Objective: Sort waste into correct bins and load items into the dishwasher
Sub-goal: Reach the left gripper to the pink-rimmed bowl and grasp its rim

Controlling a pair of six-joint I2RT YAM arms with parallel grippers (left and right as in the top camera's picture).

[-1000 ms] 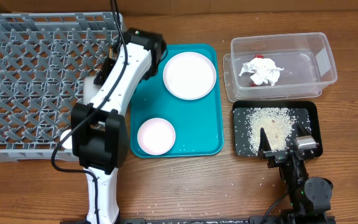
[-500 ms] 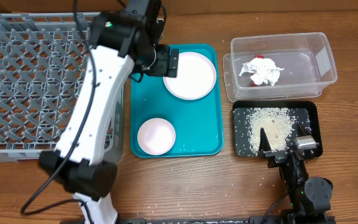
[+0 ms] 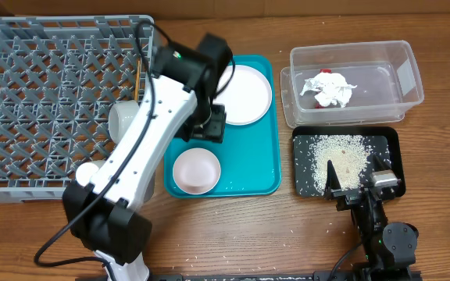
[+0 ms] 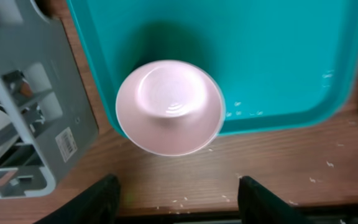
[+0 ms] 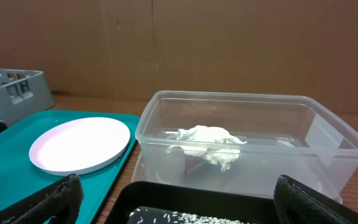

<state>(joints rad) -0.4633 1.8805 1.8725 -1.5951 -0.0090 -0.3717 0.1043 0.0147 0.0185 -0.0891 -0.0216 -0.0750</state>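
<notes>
The small pink bowl sits upright at the front of the teal tray, and the pale pink plate lies at its back. My left gripper hovers open and empty between them; in its wrist view the bowl lies ahead of the spread fingers. The clear tub holds white tissue and a red wrapper. The black tray holds rice. My right gripper rests open at its front edge.
The grey dish rack fills the left side, with a pale bowl and a white cup near its right wall. Loose rice grains lie on the tray and the wooden table. The right wrist view shows the tub and the plate.
My left arm has swung from over the rack's right side across to the teal tray and now sits near the pink bowl. The right arm has not moved.
</notes>
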